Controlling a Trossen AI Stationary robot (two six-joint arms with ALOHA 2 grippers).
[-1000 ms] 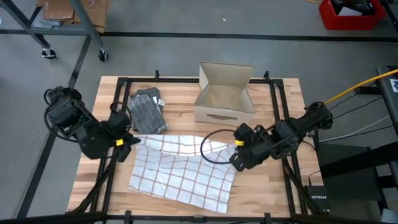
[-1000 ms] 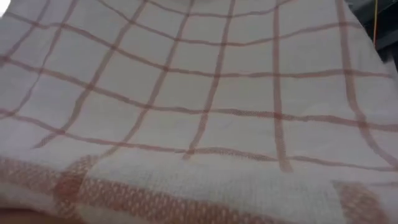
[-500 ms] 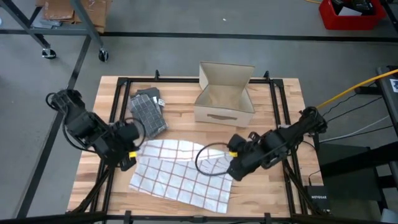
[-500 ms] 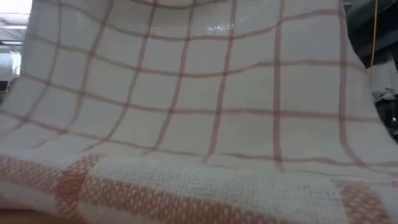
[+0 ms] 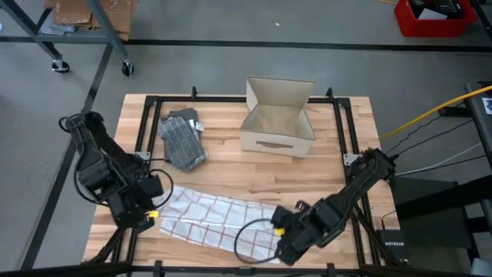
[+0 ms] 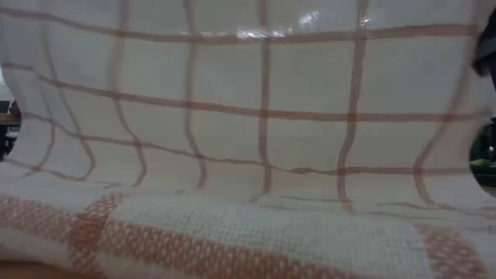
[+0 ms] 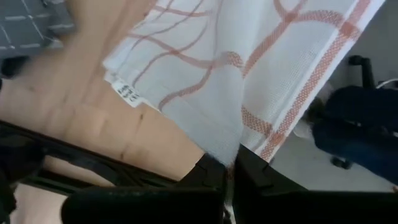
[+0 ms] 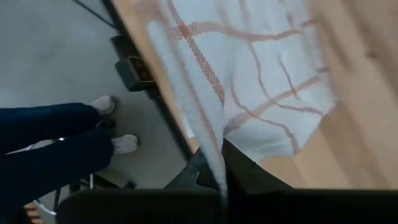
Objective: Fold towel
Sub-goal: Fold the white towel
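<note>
In the high view, a white tea towel with a red check (image 5: 215, 219) is seen lying along the near edge of the wooden counter (image 5: 261, 165), partly doubled over on itself. The left end effector (image 5: 148, 215) is placed at the towel's left end and the right end effector (image 5: 280, 235) at its right end, both held well up, toward the near edge. Farther back on the counter, an open cardboard box (image 5: 277, 119) and a folded grey cloth (image 5: 183, 138) are seen, well apart from the towel.

In the low view, the frame is filled almost wholly by the towel (image 6: 248, 155), with a raised sheet of cloth hanging behind the woven red border band that lies on the counter.

In the left wrist view, a towel corner (image 7: 224, 146) is shown pinched between the dark fingers, so the left end effector (image 7: 229, 168) is judged to be clenched on the towel. A small label is seen on the hem, over the bare wood.

In the right wrist view, a towel edge is shown drawn down into the closed fingers of the right end effector (image 8: 217, 180), so it too is grasping the towel. Beyond the counter edge, a person's legs and shoes (image 8: 115, 143) are visible on the floor.

The first fold is judged to be in hand, the far edge being carried over to the near edge. Next, the held corners would need to be laid level with the near hem and then released.
</note>
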